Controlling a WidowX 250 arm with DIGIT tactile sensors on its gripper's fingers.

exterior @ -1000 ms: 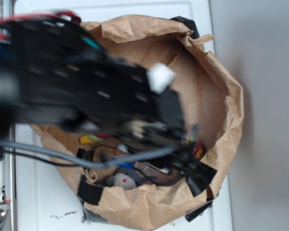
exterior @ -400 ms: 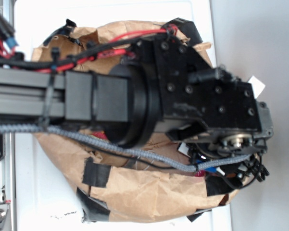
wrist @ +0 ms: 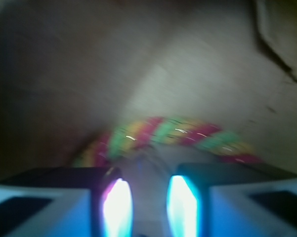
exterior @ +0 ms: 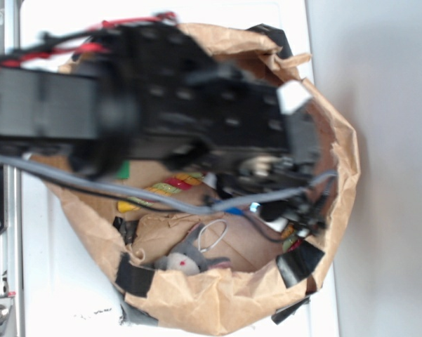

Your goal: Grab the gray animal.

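gripper (wrist: 143, 205) narrowly parted, nothing between the fingers (wrist: 117, 207); blurred, pointed at rope (wrist: 178, 133) on brown paper. donkey (exterior: 186, 258) lying at near edge of bag (exterior: 337, 140) floor, against the wall, white loop beside its ear. arm (exterior: 196, 119) spanning bag from left, above and apart from donkey. green block (exterior: 123, 170) partly hidden under arm.

Multicoloured rope (wrist: 173, 133) just ahead of the claw (wrist: 149, 207), bag wall (wrist: 197, 64) behind.
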